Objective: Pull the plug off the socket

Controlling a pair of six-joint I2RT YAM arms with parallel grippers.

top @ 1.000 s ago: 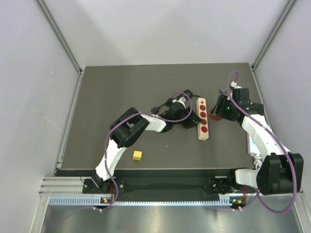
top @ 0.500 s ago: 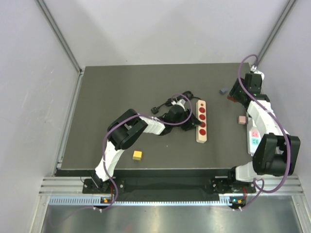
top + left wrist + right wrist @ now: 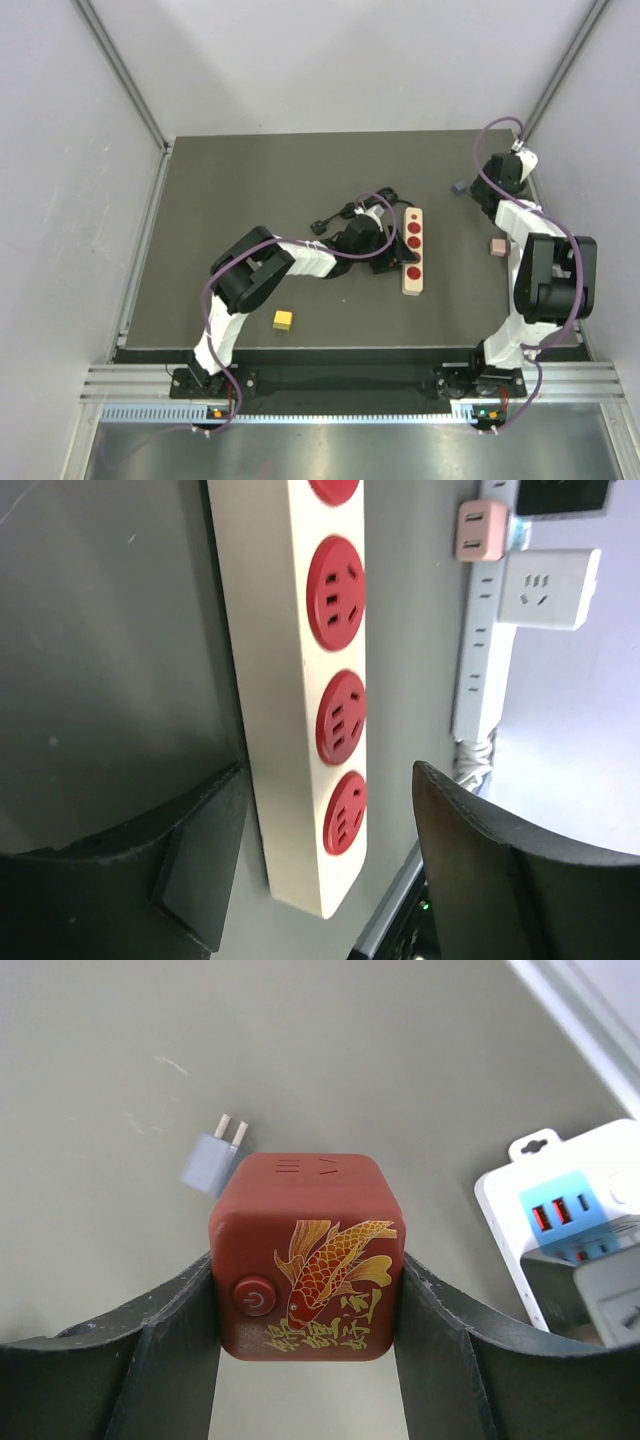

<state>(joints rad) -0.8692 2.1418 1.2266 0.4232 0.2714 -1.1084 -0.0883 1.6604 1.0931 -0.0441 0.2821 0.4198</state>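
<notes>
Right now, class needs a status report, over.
Left fingers open, straddling the power strip end. Right fingers shut on red cube plug, off the strip. Nothing in the way.

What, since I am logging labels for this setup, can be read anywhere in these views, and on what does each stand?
Power symbol, a sign without words: on the round button of the red cube.
Gold Chinese characters under the fish on the red cube: too stylised to read with confidence.
Embossed marks on the cube's top: too faint to read.
White power strip: no lettering seen.
White package: nothing legible.
</notes>
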